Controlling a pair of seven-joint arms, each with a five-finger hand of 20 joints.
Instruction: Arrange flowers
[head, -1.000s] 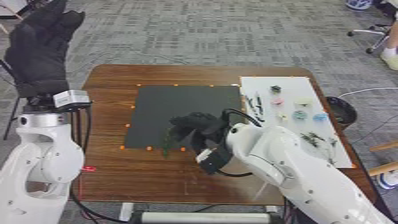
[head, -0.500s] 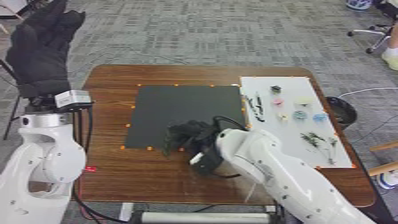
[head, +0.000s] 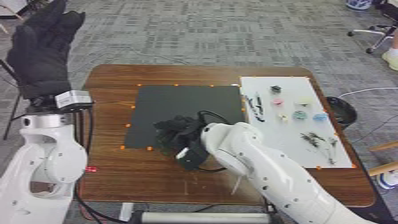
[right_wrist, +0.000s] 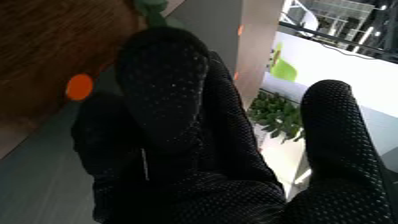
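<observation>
In the head view my right hand (head: 180, 129) is low over the front part of the black mat (head: 182, 102), its fingers curled round a green sprig (head: 163, 137), mostly hidden by the glove. From the right wrist view, green leaves (right_wrist: 152, 7) stick out past the fingertips of my right hand (right_wrist: 182, 115). The left hand (head: 43, 57) is held up beyond the table's left side, fingers straight. A white sheet (head: 266, 150) on the right bears a pink flower (head: 278, 101), a blue flower (head: 320, 117), a pale yellow flower (head: 304, 101) and leafy sprigs (head: 313, 137).
Dark slender tools (head: 256, 107) lie along the left side of the white sheet. A black bin (head: 341, 113) stands off the table's right edge. Orange marks (head: 149, 148) border the mat, and brown wood (head: 133, 175) extends in front of it.
My right hand has shifted slightly left over the mat's front part, carrying the sprig with it; the forearm has followed. My left arm stays where it was.
</observation>
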